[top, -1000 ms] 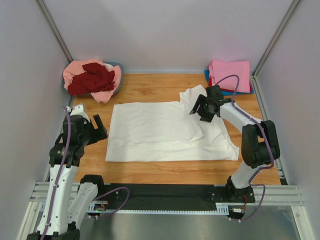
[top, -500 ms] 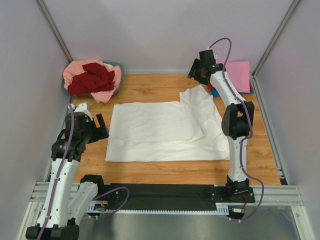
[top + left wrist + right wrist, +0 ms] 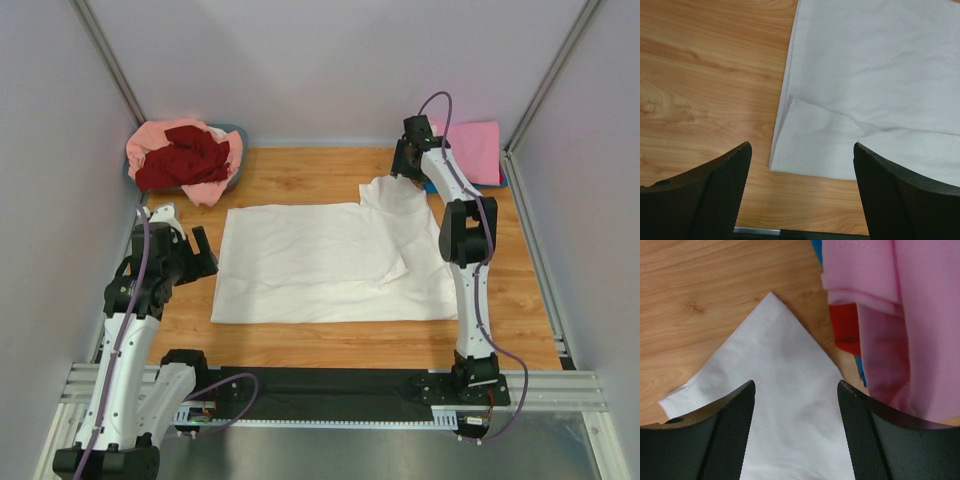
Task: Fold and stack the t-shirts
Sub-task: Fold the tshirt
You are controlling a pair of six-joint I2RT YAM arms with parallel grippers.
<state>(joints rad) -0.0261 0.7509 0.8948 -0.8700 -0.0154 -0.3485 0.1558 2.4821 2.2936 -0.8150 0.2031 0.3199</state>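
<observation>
So, quick status on the shirt job: the big off-white t-shirt point(image 3: 320, 265) lies spread flat in the middle of the table point(image 3: 300, 175), one sleeve point(image 3: 392, 192) poking out toward 1 o'clock. My right pincer point(image 3: 405, 165) hangs over that sleeve tip with the jaws apart and nothing between them. From the wrist I see the pointed white corner lying flat on the wood just below my fingers. My left pincer point(image 3: 200, 255) sits off the shirt's 9 o'clock edge, also wide open and empty, looking down at the hem corner point(image 3: 782, 160) at about 7 o'clock. The finished stack is at 1 o'clock on the table, a bright pink t-shirt point(image 3: 472, 150) on top with a red one point(image 3: 846, 330) and a bit of blue point(image 3: 816, 246) peeking out under it. The unfolded heap, salmon-pink point(image 3: 150, 145) and dark red point(image 3: 185, 160), is in the tub point(image 3: 240, 135) at 10 o'clock. Handling-wise I reckon this cloth is light, thin and totally floppy, so whatever I lift will sag and drag the rest along the wood. I'd pinch it at the stitched edges, meaning the sleeve hem on the right and the bottom hem corner on the left, since the doubled fabric there gives more to bite. It's lying dead flat, so I'd guess one finger has to scrape in under the edge first.
</observation>
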